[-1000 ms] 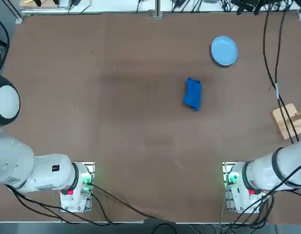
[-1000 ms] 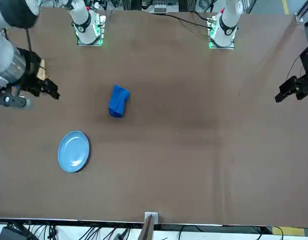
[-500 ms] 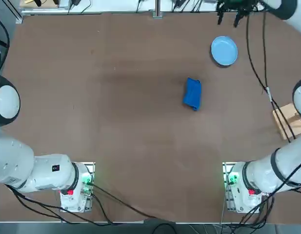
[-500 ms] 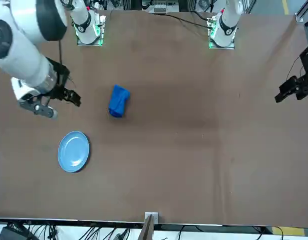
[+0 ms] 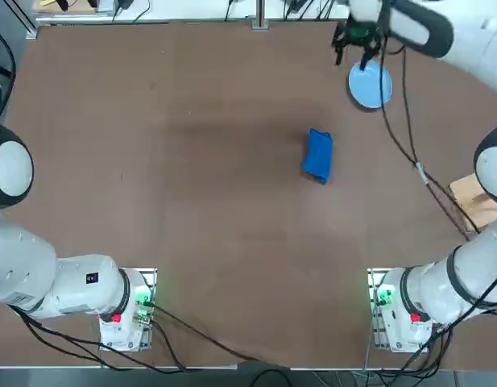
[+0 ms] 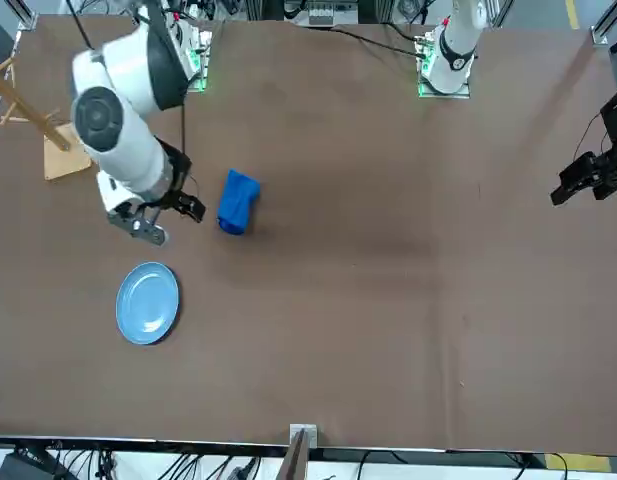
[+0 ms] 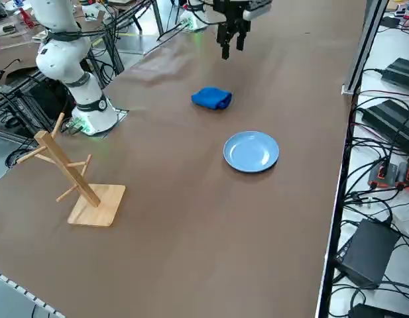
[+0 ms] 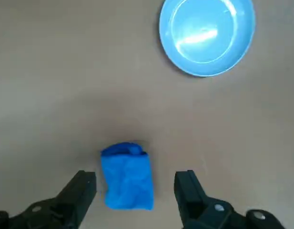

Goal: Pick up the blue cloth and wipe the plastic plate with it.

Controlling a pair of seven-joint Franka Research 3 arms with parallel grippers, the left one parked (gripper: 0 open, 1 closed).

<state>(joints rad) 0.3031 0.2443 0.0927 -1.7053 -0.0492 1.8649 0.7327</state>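
Observation:
The blue cloth [image 5: 318, 155] [image 6: 237, 202] [image 7: 211, 98] lies crumpled on the brown table near its middle. The plastic plate [image 5: 373, 87] [image 6: 147, 302] [image 7: 251, 151], pale blue and round, rests farther from the robot and to its right of the cloth. My right gripper [image 5: 351, 55] [image 6: 173, 222] [image 7: 232, 45] hangs open, high above the table, holding nothing. In the wrist view the cloth [image 8: 127, 176] shows between the gripper's [image 8: 135, 186] spread fingers, well below them, with the plate [image 8: 207, 34] beyond.
A wooden peg rack [image 6: 48, 140] [image 7: 78, 182] stands near the table's right edge. The arm's black cable [image 5: 409, 145] hangs over the table's right part. Power supplies and cables [image 7: 383, 126] lie beyond the far edge.
My right arm has swung in from the table's right edge, past the plate, toward the cloth. The gripper stays open. Cloth and plate have not moved.

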